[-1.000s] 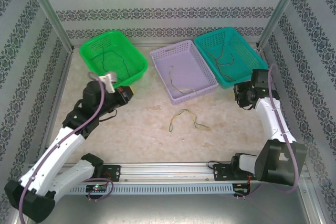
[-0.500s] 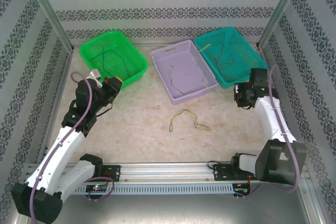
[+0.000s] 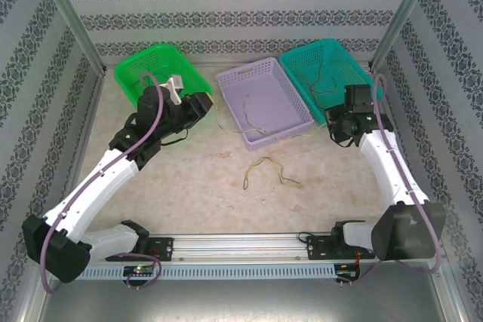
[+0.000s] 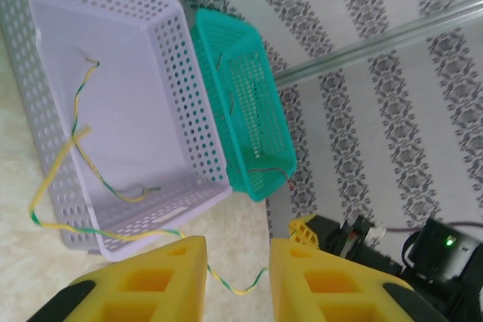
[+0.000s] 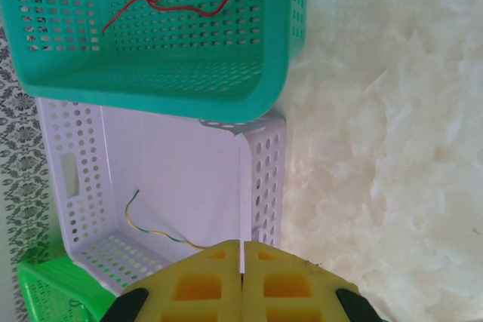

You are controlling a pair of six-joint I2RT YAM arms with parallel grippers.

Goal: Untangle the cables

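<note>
Low in the overhead view, a loose cable (image 3: 264, 161) lay curled on the table (image 3: 189, 179), well apart from both arms, presumably waiting its turn. Above it, a yellow-green cable (image 4: 235, 289) hung over the near rim of the lilac basket (image 3: 230, 77), part inside and part trailing on the table.

The left gripper (image 4: 238, 262) sat mid-left, between the green basket (image 3: 139, 58) and the lilac one, with its fingers spread. At the bottom of the left wrist view the cable's tail crossed the gap between them, apparently untouched, so it looked just let go.

The right gripper (image 5: 241, 250), mid-right by the teal basket (image 3: 313, 48), was clenched. A yellow-green strand ran from the lilac basket up to its tips. I judged it pinched there, holding one end with the other already free.

Farthest, at the top of the right wrist view, a red cable (image 5: 181, 10) lay in the teal basket, likely sorted.
</note>
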